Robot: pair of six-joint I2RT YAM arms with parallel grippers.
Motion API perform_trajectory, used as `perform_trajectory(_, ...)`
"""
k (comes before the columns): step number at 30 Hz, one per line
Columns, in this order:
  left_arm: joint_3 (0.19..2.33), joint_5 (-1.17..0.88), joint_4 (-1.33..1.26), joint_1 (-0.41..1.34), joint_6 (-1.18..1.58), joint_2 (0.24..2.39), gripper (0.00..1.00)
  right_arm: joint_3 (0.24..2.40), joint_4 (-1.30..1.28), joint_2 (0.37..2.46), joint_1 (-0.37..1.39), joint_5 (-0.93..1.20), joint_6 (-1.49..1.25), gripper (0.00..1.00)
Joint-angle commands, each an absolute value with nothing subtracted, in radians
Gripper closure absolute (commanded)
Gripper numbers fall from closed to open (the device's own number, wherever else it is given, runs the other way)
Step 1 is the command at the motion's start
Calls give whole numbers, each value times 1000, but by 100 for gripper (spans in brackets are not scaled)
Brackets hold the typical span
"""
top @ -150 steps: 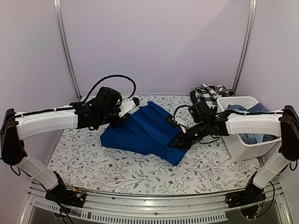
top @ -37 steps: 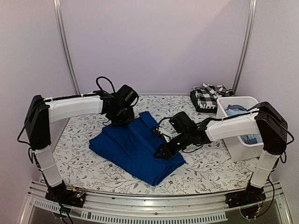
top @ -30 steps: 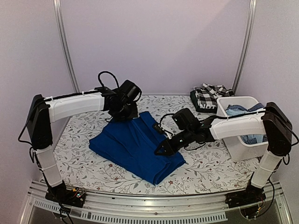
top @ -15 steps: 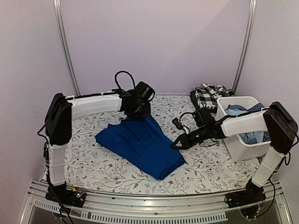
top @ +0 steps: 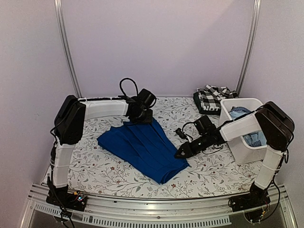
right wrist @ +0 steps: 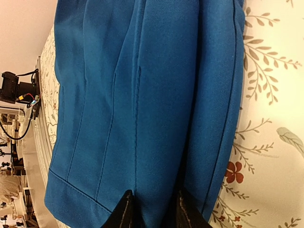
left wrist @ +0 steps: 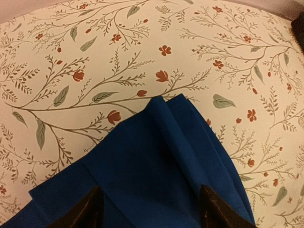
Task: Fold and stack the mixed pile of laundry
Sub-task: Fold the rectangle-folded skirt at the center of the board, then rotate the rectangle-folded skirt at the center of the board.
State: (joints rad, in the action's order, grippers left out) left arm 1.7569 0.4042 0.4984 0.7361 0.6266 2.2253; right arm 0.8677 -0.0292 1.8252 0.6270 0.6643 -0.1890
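- While left gripper sits wide over royal blue garment, lift clear w/o snagging fold.
- Right gripper narrow, grip unclear; back off slow.

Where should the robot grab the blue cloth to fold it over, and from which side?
Pinch the pointed far corner of the royal blue garment, coming down from the back of the table, where the left gripper hangs open. The flat layers taper together there, so one pinch probably catches them all.
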Motion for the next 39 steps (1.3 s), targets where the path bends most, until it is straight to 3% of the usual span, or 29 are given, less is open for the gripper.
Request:
perform_trajectory(1,1722,481,467,721,568,2061,25,862,-118,1748,626,626,-178,69)
perform_trajectory(6,1499,438,434,723,565,1844,11,894,-186,1673,624,570,-171,56)
perform_trajectory(10,1283,394,439,723,638,1708,9,909,-204,1692,623,562,-186,45)
perform_trajectory(14,1134,355,458,746,710,1641,10,911,-197,1747,621,571,-197,42)
perform_trajectory(20,1030,299,427,758,754,1704,32,877,-116,1862,621,682,-216,54)
perform_trajectory(31,1260,226,269,630,584,2018,68,731,187,1887,653,808,-409,82)
perform_trajectory(34,1367,143,227,594,507,2099,71,736,287,1895,694,825,-503,84)
perform_trajectory(36,1440,106,224,585,433,2139,69,749,320,1900,718,825,-544,75)
perform_trajectory(39,1485,89,240,584,358,2111,48,741,302,1866,717,828,-571,64)
